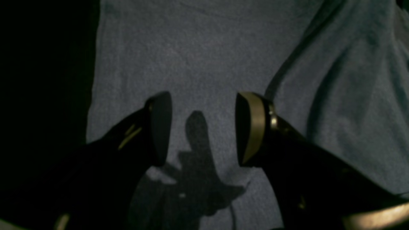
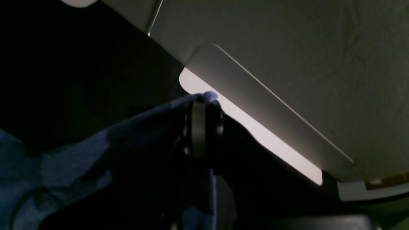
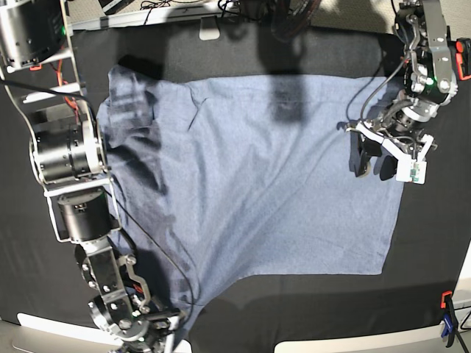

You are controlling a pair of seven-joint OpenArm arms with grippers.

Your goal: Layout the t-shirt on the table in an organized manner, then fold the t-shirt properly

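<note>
The blue-grey t-shirt (image 3: 257, 184) lies spread over the black table (image 3: 294, 309), plain side up with no lettering showing, and creased along its left side. My left gripper (image 3: 372, 163) is open high above the shirt's right edge. In the left wrist view its fingers (image 1: 159, 127) stand wide apart over flat cloth (image 1: 204, 57), with the black table (image 1: 41, 80) to the left. My right gripper (image 3: 163, 323) is at the shirt's bottom-left corner. In the right wrist view it (image 2: 206, 103) is shut on a raised tip of the shirt (image 2: 80, 153).
The right arm's links (image 3: 66, 154) hang over the shirt's left side. A blue and orange clamp (image 3: 447, 320) sits at the table's front right corner. The white rim (image 3: 331, 346) runs along the front edge. Cables and a white base (image 3: 210, 31) lie at the back.
</note>
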